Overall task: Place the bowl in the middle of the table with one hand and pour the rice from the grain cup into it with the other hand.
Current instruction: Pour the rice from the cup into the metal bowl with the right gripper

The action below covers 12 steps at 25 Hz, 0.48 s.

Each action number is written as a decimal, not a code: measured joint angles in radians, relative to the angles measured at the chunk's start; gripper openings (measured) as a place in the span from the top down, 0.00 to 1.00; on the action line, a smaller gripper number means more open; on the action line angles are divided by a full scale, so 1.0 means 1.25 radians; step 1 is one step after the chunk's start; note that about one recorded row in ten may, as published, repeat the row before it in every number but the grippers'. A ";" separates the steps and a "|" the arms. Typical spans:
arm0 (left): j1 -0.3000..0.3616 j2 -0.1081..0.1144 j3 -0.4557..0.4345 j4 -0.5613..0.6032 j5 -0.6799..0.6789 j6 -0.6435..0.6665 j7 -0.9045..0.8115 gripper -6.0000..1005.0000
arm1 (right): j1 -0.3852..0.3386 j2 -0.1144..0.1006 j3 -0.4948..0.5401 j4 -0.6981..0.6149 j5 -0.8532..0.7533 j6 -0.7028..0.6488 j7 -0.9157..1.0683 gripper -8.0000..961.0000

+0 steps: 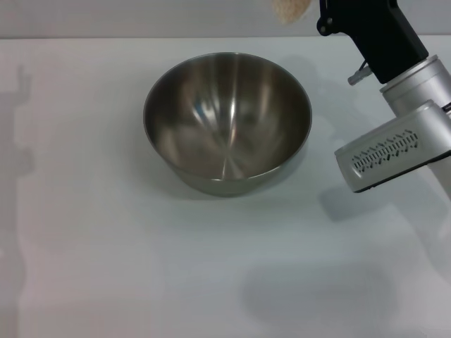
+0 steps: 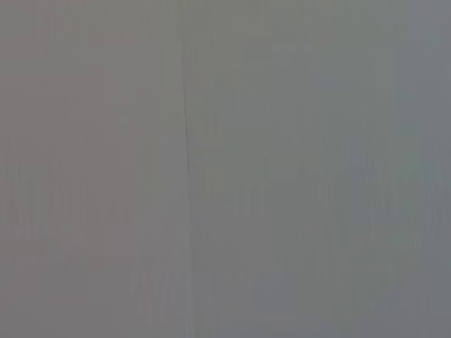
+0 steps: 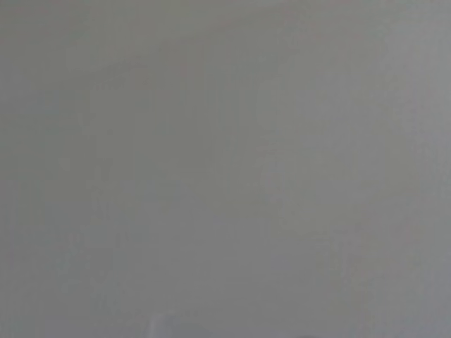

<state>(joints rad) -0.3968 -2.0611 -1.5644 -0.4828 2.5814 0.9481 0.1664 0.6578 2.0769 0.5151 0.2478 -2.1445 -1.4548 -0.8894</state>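
Note:
The bowl (image 1: 227, 123), a large steel one, stands upright and empty in the middle of the white table (image 1: 106, 267). A small patch of pale rice (image 1: 290, 8) shows at the top edge of the head view, raised behind and to the right of the bowl. The grain cup around it is cut off by the frame edge and I cannot make it out. My right arm (image 1: 394, 84) reaches up from the right, and its black gripper body (image 1: 363, 24) is right next to the rice. My left gripper is out of view. Both wrist views show only plain grey.
The table's far edge (image 1: 141, 37) runs along the top of the head view. A faint shadow (image 1: 21, 141) lies on the table's left side. The right arm's silver housing (image 1: 394, 153) hangs over the table to the right of the bowl.

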 joint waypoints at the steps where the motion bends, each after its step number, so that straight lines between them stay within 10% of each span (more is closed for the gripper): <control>1: 0.000 0.000 0.000 -0.001 0.000 0.000 0.000 0.21 | 0.003 0.000 0.000 -0.003 0.000 0.000 -0.004 0.99; 12: -0.010 0.001 -0.017 -0.007 0.000 0.012 0.004 0.21 | 0.006 0.000 -0.001 -0.012 -0.049 0.017 -0.215 0.99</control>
<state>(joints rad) -0.4088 -2.0600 -1.5859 -0.4917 2.5818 0.9632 0.1710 0.6651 2.0774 0.5142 0.2324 -2.2054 -1.4333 -1.1587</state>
